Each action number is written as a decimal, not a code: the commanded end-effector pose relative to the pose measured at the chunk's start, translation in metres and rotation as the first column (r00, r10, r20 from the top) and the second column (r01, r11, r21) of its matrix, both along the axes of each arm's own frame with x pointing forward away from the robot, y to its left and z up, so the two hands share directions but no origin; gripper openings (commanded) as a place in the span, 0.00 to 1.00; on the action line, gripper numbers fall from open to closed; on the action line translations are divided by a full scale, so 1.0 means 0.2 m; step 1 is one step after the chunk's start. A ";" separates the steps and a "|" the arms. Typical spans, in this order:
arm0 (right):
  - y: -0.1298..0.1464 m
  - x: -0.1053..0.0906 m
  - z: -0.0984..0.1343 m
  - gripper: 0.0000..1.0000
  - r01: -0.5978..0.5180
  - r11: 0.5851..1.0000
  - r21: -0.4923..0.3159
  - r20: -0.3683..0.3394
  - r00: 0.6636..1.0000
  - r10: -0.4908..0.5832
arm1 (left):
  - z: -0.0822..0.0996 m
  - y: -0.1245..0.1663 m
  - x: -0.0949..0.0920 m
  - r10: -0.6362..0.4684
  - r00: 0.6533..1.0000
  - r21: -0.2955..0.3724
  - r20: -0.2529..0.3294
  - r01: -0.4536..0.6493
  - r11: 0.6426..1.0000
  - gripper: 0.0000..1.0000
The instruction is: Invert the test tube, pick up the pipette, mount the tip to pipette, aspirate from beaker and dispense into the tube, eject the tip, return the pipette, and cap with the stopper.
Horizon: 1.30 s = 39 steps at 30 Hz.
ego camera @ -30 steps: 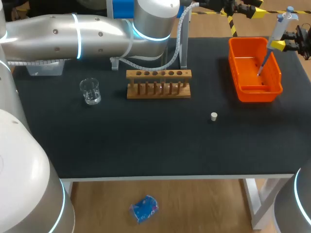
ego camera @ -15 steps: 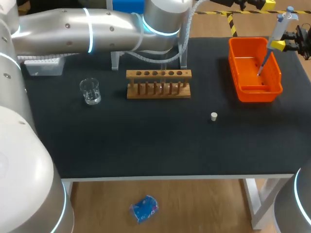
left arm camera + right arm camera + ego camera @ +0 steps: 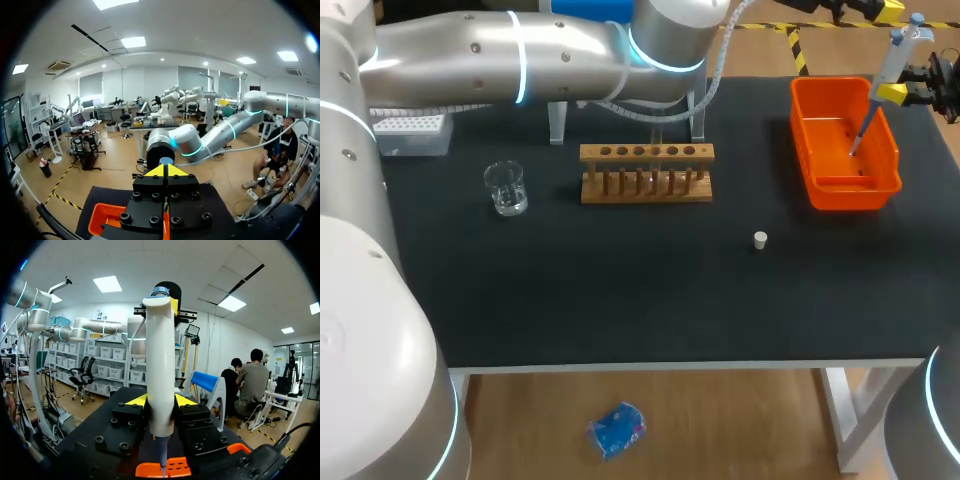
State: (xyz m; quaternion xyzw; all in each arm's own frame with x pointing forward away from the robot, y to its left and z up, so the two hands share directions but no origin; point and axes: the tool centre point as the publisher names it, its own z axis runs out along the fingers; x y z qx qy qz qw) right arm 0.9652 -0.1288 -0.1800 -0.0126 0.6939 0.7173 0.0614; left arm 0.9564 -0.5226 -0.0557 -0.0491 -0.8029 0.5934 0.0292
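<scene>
Head cam: above/behind, looking down on table (image 3: 620, 300); wrist cams sit close, facing roomward (all share orange bin (image 3: 848, 193)).

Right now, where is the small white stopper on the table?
In the head view, the stopper lies alone on the black table, right of the middle: nearer the front edge than the wooden rack and the orange bin, touching neither.

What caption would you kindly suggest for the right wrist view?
Right gripper shut on the pipette, above the orange bin.
</scene>
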 end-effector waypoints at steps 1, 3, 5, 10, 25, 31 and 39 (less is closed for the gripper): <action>0.00 0.00 0.00 0.00 0.000 1.000 -0.002 0.001 1.000 0.000 | -0.03 -0.02 0.01 0.001 1.000 0.000 -0.005 -0.001 1.000 0.00; 0.00 0.00 0.00 0.00 0.000 1.000 -0.002 0.001 1.000 0.000 | -0.04 -0.03 0.02 0.001 1.000 -0.001 -0.011 -0.001 1.000 0.00; 0.00 0.00 0.00 0.00 0.000 1.000 -0.002 0.001 1.000 0.000 | -0.05 -0.03 0.02 0.001 1.000 -0.005 -0.014 -0.001 1.000 0.00; 0.00 0.00 0.00 0.00 0.000 1.000 -0.002 0.001 1.000 0.000 | -0.06 -0.05 0.02 -0.001 1.000 -0.012 -0.017 0.001 1.000 0.00; 0.00 0.00 0.00 0.00 0.000 1.000 -0.002 0.001 1.000 0.000 | -0.08 -0.05 -0.01 -0.001 1.000 -0.023 -0.028 0.001 1.000 0.00; 0.00 0.00 0.00 0.00 0.000 1.000 -0.002 0.001 1.000 0.000 | -0.09 -0.05 -0.02 -0.003 0.999 -0.025 -0.036 0.002 1.000 0.00; 0.00 0.00 0.00 0.00 0.000 1.000 -0.002 0.001 1.000 0.000 | -0.12 -0.06 -0.03 -0.006 0.999 -0.023 -0.049 0.005 1.000 0.00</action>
